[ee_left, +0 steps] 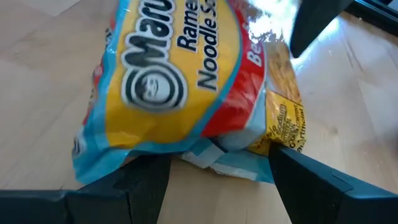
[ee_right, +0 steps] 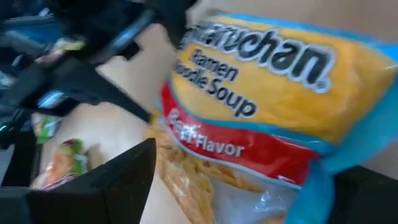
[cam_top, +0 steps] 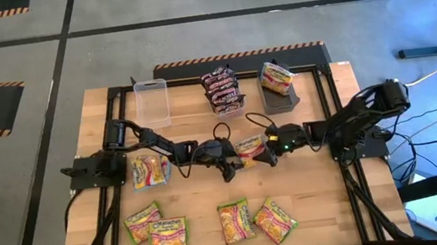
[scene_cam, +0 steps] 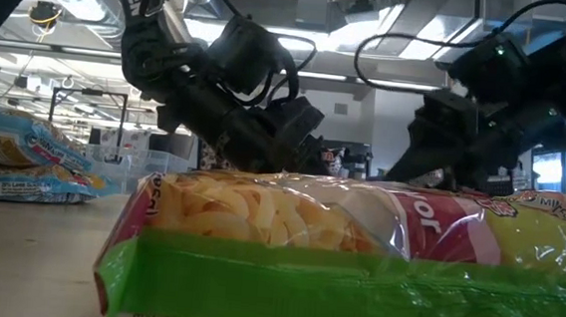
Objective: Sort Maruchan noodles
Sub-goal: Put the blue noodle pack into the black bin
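Beef ramen packet (cam_top: 249,146) mid-worktop (cam_top: 207,225), between both my pincers

Left pincer (ee_left: 211,163) part open at one edge; right pincer (cam_top: 270,151) spread at the other, neither clamped on it; four green packets (cam_top: 168,233) along the front; maroon packets (cam_top: 223,90) in a tub.

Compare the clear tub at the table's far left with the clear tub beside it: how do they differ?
The left clear tub holds nothing visible; the middle clear tub is stacked with dark maroon packets. The left clear tub's walls show wood through them; the middle clear tub's contents hide its inside. Both stand along the table's far edge.
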Controlling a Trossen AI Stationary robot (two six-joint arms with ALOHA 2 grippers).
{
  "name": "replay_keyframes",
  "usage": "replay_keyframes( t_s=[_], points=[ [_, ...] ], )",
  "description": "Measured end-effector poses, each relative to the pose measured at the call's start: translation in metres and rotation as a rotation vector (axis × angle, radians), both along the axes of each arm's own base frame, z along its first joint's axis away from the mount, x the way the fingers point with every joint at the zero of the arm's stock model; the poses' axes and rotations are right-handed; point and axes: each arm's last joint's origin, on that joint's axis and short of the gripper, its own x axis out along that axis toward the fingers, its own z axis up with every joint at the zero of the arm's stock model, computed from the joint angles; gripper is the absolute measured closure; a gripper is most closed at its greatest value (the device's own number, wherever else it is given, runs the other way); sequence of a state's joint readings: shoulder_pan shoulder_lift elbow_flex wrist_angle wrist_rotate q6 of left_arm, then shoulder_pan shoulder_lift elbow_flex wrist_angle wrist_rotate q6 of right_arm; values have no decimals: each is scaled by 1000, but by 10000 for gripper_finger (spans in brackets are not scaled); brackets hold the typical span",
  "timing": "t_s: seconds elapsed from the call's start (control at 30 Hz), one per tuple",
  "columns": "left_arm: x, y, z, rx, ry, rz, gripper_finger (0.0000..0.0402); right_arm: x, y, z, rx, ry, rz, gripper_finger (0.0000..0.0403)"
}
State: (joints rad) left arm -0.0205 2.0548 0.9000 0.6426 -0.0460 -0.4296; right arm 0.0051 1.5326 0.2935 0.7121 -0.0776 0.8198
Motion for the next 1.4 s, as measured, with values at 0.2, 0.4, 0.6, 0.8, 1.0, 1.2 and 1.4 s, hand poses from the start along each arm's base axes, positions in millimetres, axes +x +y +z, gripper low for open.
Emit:
replay_keyframes(
  t_s=[0.2, 0.4, 0.6, 0.8, 1.0, 1.2, 1.4],
  points=[
    [0, 0, 0, 3, -5, -6, 138, 12, 1, 14, -63, -105, 71, 82],
    [0, -3, 2, -5, -18, -16, 138, 13, 1, 15, -90, -108, 89, 106],
    [0, -4, 2, -8, -20, -37, 138, 13, 2, 14, -98, -101, 111, 192],
    [0, -5, 3, -31, -21, -85, 138, 13, 2, 14, -141, -111, 136, 270],
    [-4, -6, 14, -110, 29, -123, 138, 12, 3, 16, -181, -121, 201, 291],
    [-20, -8, 43, -75, 141, -177, 138, 6, 3, 27, -220, -119, 217, 293],
    [-34, -11, 80, 77, 105, -231, 138, -6, 2, 54, -316, -182, 199, 294]
  ],
)
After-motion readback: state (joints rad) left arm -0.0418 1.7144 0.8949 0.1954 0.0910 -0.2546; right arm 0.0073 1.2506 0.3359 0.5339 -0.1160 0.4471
